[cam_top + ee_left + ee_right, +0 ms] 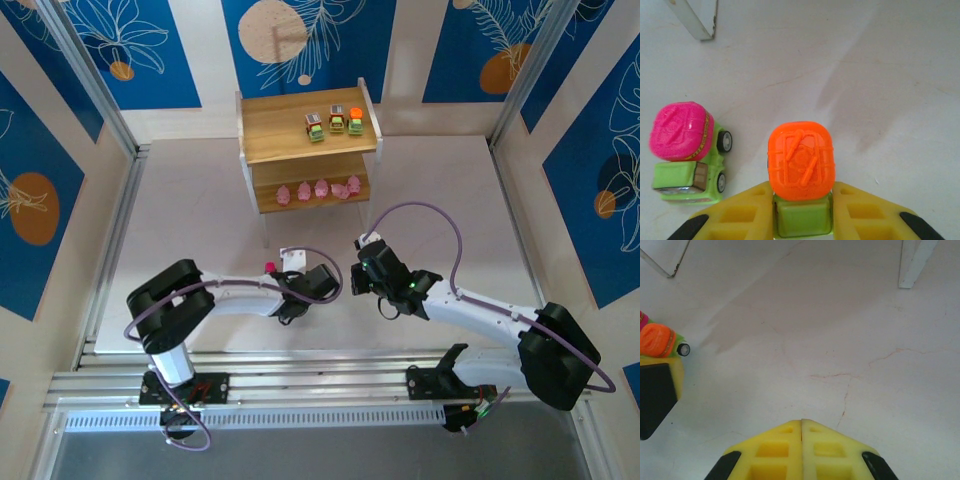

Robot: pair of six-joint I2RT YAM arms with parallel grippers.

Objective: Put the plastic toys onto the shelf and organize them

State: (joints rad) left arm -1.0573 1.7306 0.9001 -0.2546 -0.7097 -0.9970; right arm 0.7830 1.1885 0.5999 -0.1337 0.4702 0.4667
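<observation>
The shelf (280,130) stands at the far middle of the table (200,200), with open white table surface on its left, its right and its near side. On its top board three blocky toys (338,122) sit close together on the right half, near the far right corner, and bare wood shows across the left half. On the lower board five pink figures (321,188) stand in a row running from the left part to near the right end.

Near the shelf's front left leg (697,20), the left gripper (801,195) has its jaws pinching the green body of an orange-topped toy (801,160). I cannot tell whether its wheels touch the table. Just to its left a pink-topped truck (682,150) rests on the table, apart from the yellow fingers (740,215).

The right gripper (801,427) hangs over bare table just to the right of the left one, its jaws pressed together and holding nothing. Between it and the shelf's legs (912,262) lies an unbroken stretch of table, marked by hairline cracks.
</observation>
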